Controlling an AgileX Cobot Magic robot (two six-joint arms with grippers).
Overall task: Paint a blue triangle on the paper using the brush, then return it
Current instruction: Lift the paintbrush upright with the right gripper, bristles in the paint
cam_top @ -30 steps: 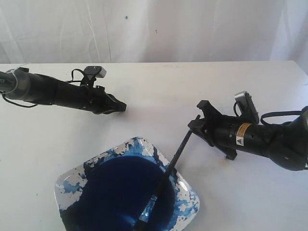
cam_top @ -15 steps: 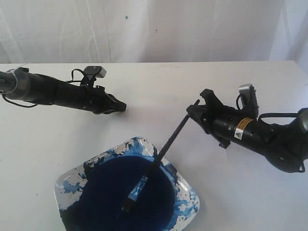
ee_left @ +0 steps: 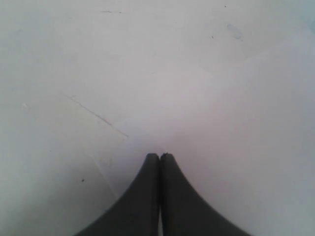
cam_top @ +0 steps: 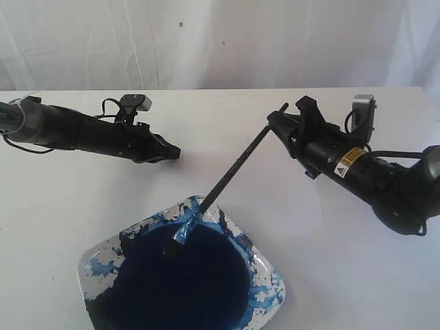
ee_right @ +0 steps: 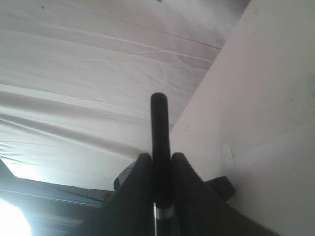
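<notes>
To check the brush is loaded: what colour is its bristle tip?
The brush tip is blue-stained; the exterior view shows it best.

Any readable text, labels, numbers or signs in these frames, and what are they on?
Yellow sticker on the right arm: print too blurred to read.
Warning triangle beside it: a sign only, no legible words.
Nothing else in any view carries text.
</notes>
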